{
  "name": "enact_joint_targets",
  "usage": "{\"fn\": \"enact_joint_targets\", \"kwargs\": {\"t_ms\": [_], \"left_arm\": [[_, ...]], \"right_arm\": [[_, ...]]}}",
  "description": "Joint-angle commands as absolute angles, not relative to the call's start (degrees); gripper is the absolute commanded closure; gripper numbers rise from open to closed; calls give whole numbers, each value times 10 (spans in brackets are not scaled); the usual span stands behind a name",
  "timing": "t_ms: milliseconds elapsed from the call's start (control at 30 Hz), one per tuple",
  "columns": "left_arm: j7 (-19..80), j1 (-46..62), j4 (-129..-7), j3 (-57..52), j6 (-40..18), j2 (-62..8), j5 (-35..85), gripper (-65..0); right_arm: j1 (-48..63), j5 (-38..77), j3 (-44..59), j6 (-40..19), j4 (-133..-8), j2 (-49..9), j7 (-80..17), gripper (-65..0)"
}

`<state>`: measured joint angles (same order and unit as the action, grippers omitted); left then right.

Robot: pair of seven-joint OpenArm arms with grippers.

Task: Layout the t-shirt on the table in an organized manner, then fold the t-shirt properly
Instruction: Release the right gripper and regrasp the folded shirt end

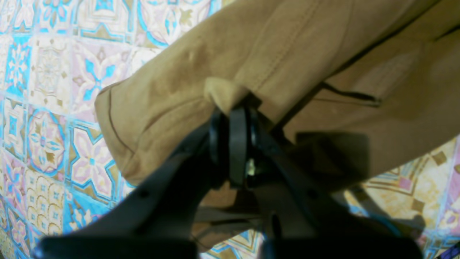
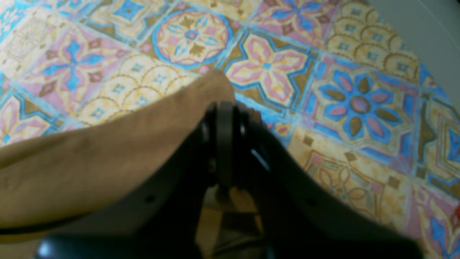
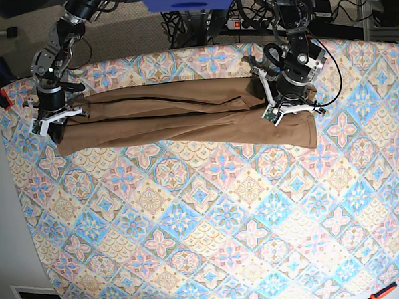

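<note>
Tan t-shirt (image 3: 178, 117) stretched in long band across tiled table (image 3: 204, 243); left gripper (image 1: 233, 111) & right gripper (image 2: 224, 108) pinching opposite ends. Soft, light, droopy fabric; best gripped at hems/corners.

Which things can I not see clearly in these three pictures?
- Left wrist view: the left gripper hides the pinched edge of the plain tan-brown fabric t-shirt.
- Right wrist view: blurred; the right gripper covers the cloth it pinches.
- Base view: folded layers hide the collar; both arms cover the shirt ends on the pastel tile-pattern table.
</note>
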<state>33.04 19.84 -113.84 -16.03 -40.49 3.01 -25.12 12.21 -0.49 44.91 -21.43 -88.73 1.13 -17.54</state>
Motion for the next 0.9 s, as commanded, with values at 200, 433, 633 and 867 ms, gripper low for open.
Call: {"fn": "enact_joint_targets", "kwargs": {"t_ms": [200, 433, 633, 867], "left_arm": [[323, 206, -1127, -158, -400, 29, -250, 0], [323, 209, -1100, -160, -400, 29, -250, 0], [323, 210, -1105, -160, -400, 29, -250, -126], [323, 224, -1153, -159, -400, 30, -244, -335]], "right_arm": [[119, 3, 451, -216, -858, 7, -159, 0], [120, 3, 451, -216, -846, 7, -159, 0], [121, 3, 452, -216, -851, 7, -159, -64], [138, 2, 452, -216, -860, 7, -155, -238]]}}
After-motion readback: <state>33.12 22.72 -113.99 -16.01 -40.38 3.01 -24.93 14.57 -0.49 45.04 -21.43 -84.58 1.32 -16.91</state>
